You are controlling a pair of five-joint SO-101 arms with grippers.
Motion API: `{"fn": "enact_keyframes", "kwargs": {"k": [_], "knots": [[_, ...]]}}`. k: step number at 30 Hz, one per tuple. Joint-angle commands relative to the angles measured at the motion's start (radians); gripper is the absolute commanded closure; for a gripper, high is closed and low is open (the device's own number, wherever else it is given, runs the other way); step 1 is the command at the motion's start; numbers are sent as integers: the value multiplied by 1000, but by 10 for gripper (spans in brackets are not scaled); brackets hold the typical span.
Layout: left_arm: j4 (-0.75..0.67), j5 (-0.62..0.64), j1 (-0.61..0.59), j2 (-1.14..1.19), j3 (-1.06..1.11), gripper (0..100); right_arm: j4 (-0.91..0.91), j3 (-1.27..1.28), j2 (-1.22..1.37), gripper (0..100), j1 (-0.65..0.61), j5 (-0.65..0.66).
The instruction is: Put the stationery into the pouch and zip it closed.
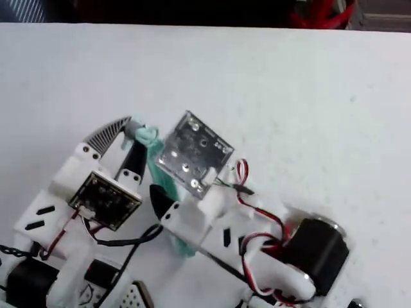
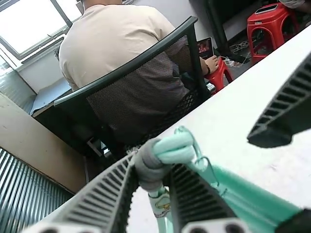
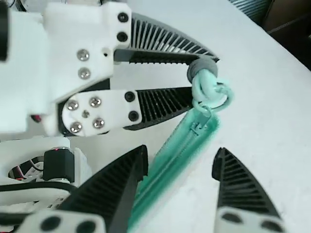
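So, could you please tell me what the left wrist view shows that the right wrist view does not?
Left wrist view adds: a mesh chair and a red stool beyond the table. Right wrist view adds: the left arm's white housing, and the right gripper open, with a finger either side of the pouch. Shared: the left gripper shut on the zip pull, with the teal pouch lying on the white table.
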Motion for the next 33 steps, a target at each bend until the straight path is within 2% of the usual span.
{"fn": "enact_keyframes", "kwargs": {"k": [1, 10, 17, 21, 24, 28, 33], "knots": [[-32, -8, 12, -13, -9, 977, 24, -74, 16, 783, -13, -9], [-32, -8, 12, -16, 6, 977, -5, -21, 99, 783, -22, -100], [-29, -8, 12, -18, 25, 977, -88, 83, 108, 783, -16, -106], [-29, -8, 12, -18, 23, 977, -153, 193, 108, 812, 54, -98], [-31, -9, 10, -18, 23, 977, -188, 261, 110, 978, 108, -87], [-32, -11, 7, -18, 23, 977, -217, 370, 99, 983, 185, 28], [-37, -11, -77, -18, 23, 977, -260, 450, 79, 980, 315, 103]]}}
